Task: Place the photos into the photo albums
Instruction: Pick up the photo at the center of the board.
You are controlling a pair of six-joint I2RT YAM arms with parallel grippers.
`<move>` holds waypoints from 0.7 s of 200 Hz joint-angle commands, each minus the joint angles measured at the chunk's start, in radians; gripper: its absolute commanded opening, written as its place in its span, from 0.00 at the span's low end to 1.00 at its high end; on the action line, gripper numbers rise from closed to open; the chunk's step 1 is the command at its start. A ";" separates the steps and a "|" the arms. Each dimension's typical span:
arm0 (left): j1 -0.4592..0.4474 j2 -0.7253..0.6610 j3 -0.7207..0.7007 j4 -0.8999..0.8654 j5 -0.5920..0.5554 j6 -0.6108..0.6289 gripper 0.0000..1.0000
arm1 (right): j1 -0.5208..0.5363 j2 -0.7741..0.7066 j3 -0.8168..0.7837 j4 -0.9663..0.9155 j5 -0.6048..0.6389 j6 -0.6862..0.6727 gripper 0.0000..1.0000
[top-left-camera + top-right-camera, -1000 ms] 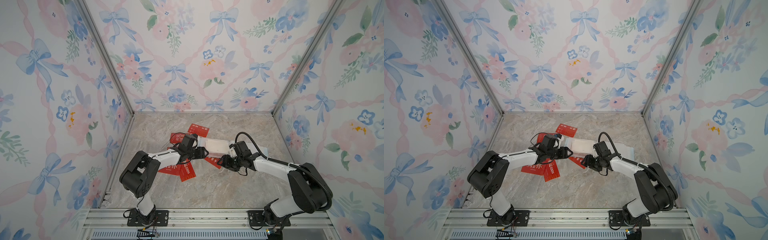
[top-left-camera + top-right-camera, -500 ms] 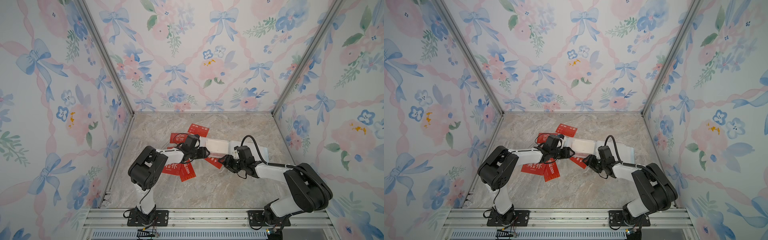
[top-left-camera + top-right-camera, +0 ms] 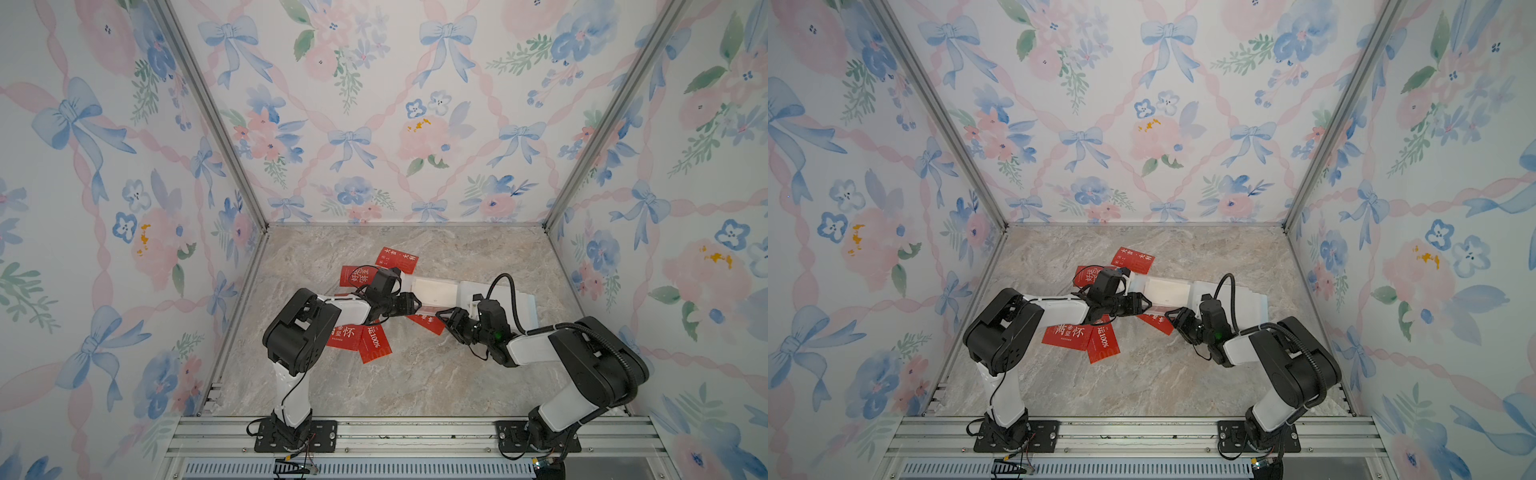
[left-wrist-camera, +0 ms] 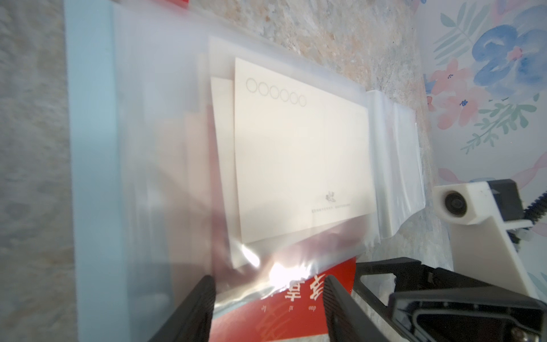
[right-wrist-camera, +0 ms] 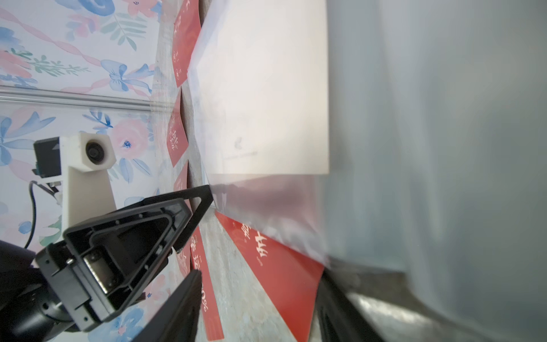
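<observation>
Over the last second both arms have folded in toward the album (image 3: 465, 291). The left elbow now stands closer to it and the right forearm lies lower, while both gripper tips stay at its near edge. The loose photos (image 3: 397, 259) beside the album have not moved.

The left gripper (image 3: 411, 304) has its jaws apart at a corner of the clear sleeve (image 4: 393, 165). The right gripper (image 3: 444, 318) faces it, also spread, with nothing pinched. Between them a red photo (image 3: 428, 323) pokes out from the album's near edge. A white photo (image 4: 302, 154) sits back up in the sleeve.

Glare hides whether the red photo's far end is inside the sleeve or under it. Behind the white photo, further layers blur together. The left arm covers parts of the loose photos on its side of the album.
</observation>
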 commanded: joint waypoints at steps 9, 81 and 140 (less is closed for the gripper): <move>-0.006 0.018 -0.038 -0.012 -0.011 0.000 0.61 | 0.041 0.116 -0.051 -0.019 0.078 0.059 0.51; -0.007 -0.004 -0.042 -0.007 -0.006 -0.004 0.61 | 0.040 0.297 -0.112 0.279 0.062 0.158 0.17; -0.003 -0.041 -0.031 -0.008 0.003 -0.008 0.61 | 0.036 0.316 -0.153 0.316 0.065 0.167 0.03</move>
